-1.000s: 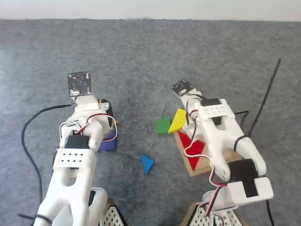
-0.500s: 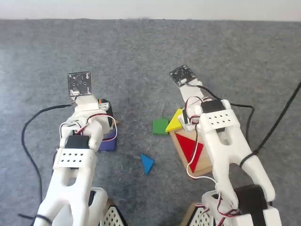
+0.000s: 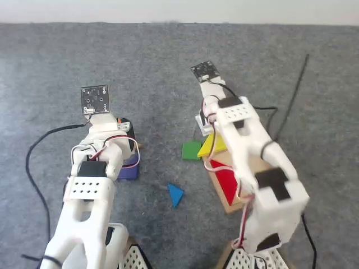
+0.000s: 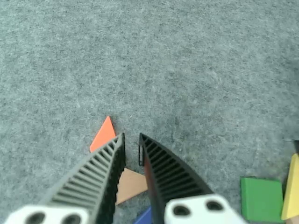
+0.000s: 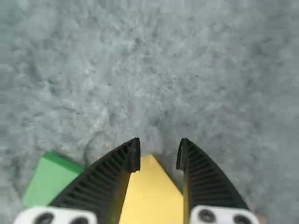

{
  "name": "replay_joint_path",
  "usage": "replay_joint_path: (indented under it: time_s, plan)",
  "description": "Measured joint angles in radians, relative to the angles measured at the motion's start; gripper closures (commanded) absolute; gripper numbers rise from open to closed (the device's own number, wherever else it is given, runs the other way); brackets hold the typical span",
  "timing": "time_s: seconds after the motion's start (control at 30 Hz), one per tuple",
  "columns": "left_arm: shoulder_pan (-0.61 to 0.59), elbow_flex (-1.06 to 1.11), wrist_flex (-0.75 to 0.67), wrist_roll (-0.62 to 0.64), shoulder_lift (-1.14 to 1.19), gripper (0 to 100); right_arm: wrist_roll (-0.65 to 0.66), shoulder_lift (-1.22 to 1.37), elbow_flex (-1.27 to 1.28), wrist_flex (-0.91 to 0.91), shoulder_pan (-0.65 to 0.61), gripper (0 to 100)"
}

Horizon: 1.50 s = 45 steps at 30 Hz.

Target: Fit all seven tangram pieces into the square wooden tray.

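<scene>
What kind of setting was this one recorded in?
Probably a robotics lab bench or hobby tabletop. The left arm and right arm sit side by side over a grey felt-like mat. A wooden tray and loose tangram pieces such as the blue triangle are laid out.

You're at a robotics lab bench: a white plastic left arm (image 3: 87,196) and matching right arm (image 3: 252,157) with exposed red-and-white wiring (image 3: 100,150), a loose black cable (image 3: 26,162), a grey felt-like table covering (image 3: 151,61) and a plain white wall (image 3: 179,11).
</scene>
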Motion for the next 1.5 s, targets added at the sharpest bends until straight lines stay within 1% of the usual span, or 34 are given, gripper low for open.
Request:
replay_joint_path:
  time_s: [0.1,0.2,0.43,0.57,0.73,0.93,1.1,1.3,1.4,1.5]
  plan:
    - [0.000,0.000,0.000,0.000,0.000,95,0.000,0.120,-0.104,0.061,-0.005,85.7]
    - [0.000,0.000,0.000,0.000,0.000,95,0.000,0.167,-0.170,0.118,-0.003,85.7]
    - [0.000,0.000,0.000,0.000,0.000,95,0.014,0.172,-0.193,0.226,-0.003,85.7]
    - [0.000,0.000,0.000,0.000,0.000,95,0.015,0.150,-0.178,0.235,-0.003,85.7]
    - [0.000,0.000,-0.003,0.000,0.000,95,0.015,0.014,-0.029,0.215,-0.003,85.7]
    - [0.000,0.000,-0.003,0.000,0.000,95,0.048,-0.167,0.210,0.114,0.002,85.7]
    - [0.000,0.000,-0.003,0.000,0.000,95,0.049,-0.316,0.304,0.084,0.086,85.7]
    - [0.000,0.000,-0.003,0.000,0.000,95,0.051,-0.577,0.388,0.084,0.213,85.7]
    - [0.000,0.000,-0.003,0.000,0.000,95,0.097,-0.690,0.471,0.084,0.273,85.7]
    - [0.000,0.000,-0.003,0.000,0.000,95,0.147,-0.720,0.571,0.074,0.298,85.7]
